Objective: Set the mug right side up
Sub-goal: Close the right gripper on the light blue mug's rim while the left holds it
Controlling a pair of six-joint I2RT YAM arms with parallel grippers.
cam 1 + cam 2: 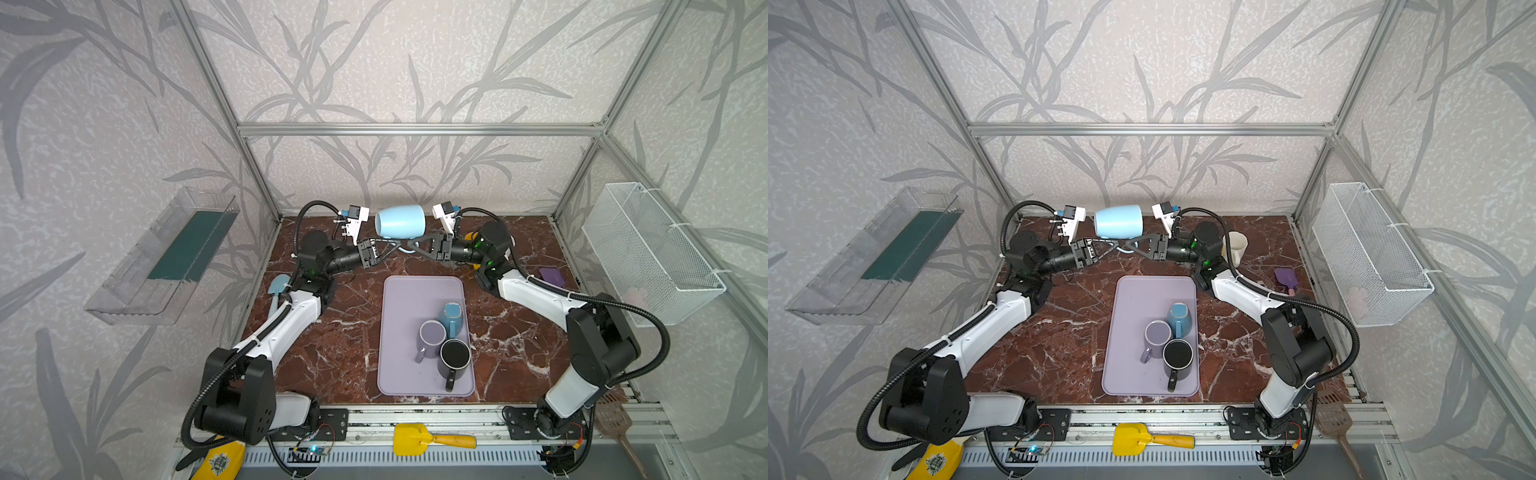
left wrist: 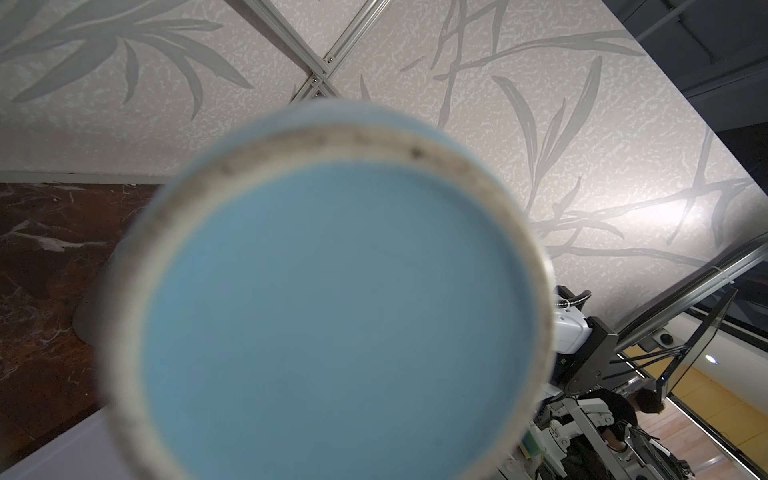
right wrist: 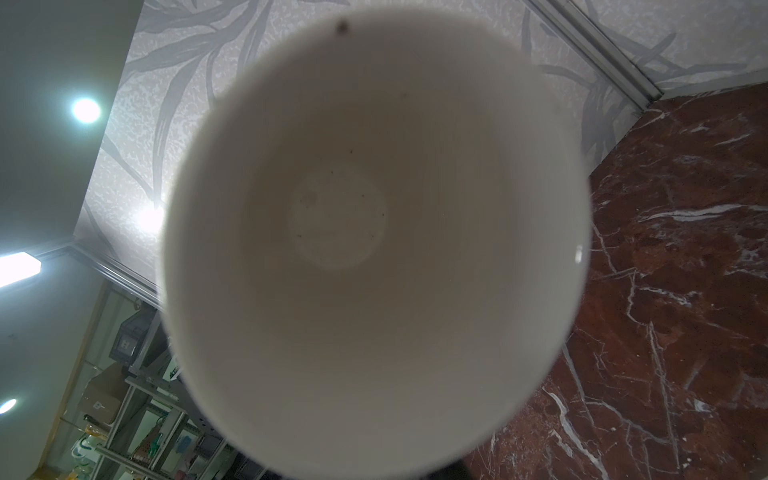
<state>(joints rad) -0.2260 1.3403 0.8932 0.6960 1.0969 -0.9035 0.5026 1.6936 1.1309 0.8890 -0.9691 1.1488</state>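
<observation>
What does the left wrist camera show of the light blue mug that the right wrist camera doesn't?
Only the left wrist view shows the light blue mug from its base end: a blue bottom ringed by an unglazed, speckled foot. Only the right wrist view looks into the mug's mouth, at its off-white inside with a few dark specks. Both share the mug filling the picture close up and blurred, the red marble table and the leaf-patterned wall.

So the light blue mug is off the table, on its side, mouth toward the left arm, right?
No, the mouth faces the right arm: the right wrist view looks straight into the light blue mug; the left wrist view shows its base. Rest is right.
</observation>
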